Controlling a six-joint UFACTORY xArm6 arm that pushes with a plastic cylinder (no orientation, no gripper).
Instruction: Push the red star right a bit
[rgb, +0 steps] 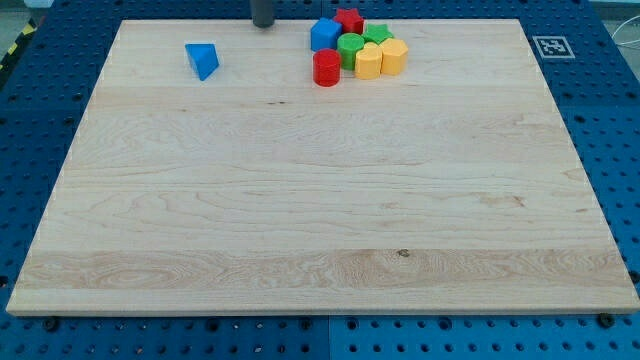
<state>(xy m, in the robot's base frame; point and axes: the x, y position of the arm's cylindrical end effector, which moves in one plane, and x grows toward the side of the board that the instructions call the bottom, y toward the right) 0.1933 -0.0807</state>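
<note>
- Our tip (263, 25) stood left of the red star (348, 19), beyond the blue block (324, 34).
- No claw showed; state unknowable.
- We judged a gentle, short rightward nudge best.

The blue block (324, 35) stands between my tip (263, 24) and the red star (348, 20).

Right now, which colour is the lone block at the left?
Blue, camera view.

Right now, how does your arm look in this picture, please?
Only a short piece shows at the view's top: a dark grey, round, straight rod, plain, with no cables or markings visible. My tip ends bluntly at the wooden board's far edge, left of the blue block and the red star.
</note>
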